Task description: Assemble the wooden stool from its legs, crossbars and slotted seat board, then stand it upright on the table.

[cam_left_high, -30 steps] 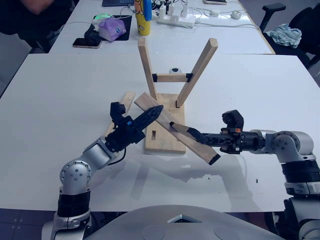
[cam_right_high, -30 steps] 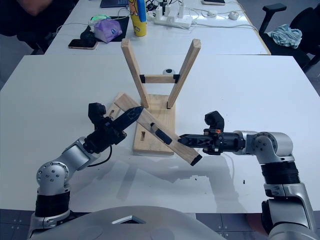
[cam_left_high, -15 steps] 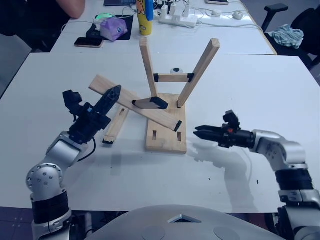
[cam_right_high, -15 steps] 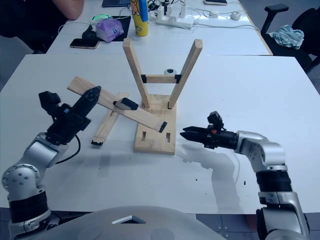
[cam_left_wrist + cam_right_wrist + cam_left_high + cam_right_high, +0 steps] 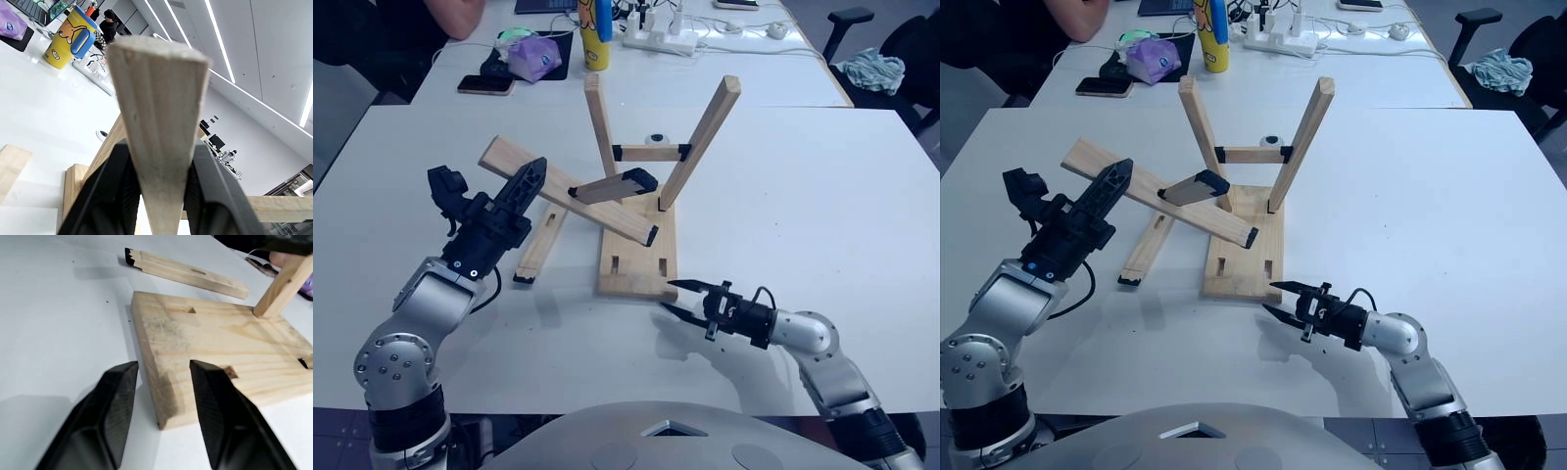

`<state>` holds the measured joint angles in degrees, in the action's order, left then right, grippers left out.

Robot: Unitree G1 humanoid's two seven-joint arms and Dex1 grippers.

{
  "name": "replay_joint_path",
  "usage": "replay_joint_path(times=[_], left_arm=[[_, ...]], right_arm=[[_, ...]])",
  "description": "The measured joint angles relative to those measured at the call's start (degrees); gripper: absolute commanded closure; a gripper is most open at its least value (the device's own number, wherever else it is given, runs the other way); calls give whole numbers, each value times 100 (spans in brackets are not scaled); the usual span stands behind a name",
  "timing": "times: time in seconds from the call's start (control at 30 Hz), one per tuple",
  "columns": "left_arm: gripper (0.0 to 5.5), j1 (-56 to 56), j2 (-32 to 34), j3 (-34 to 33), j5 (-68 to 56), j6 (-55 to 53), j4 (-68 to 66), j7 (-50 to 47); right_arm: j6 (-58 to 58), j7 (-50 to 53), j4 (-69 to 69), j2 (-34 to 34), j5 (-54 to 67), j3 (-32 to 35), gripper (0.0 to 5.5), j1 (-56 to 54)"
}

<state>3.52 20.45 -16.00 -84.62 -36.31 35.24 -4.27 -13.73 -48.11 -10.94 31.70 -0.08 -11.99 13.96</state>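
Left arm [image 5: 440, 289] raised (jaws clamping leg [image 5: 607, 212]).

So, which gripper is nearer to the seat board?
Right. The right gripper is at the near edge of the board, jaws open astride it; the left gripper holds a leg raised, off to the left.

The left arm is bent and raised over the left side of the bench [image 5: 822, 196]; the left pincer [image 5: 530, 177] clamps a leg [image 5: 607, 211]. The right arm lies low by the front edge, forearm pointing left; the right pincer [image 5: 666, 297] has its fingers spread, perhaps touching the bench.
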Motion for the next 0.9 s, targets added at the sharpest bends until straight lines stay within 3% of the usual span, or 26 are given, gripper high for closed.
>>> replay_joint_path(times=[0.37,0.63,0.9], left_arm=[[446,17,-3,158,313,114,-158,181],[446,-331,-88,130,1349,551,-289,83],[446,-353,-25,240,1708,159,-304,-339]], right_arm=[[-461,1017,913,-392,-1054,-448,354,-641],[21,1612,1062,-777,-1354,-594,354,-930],[357,1710,1104,-800,-1352,-613,354,-1141]])
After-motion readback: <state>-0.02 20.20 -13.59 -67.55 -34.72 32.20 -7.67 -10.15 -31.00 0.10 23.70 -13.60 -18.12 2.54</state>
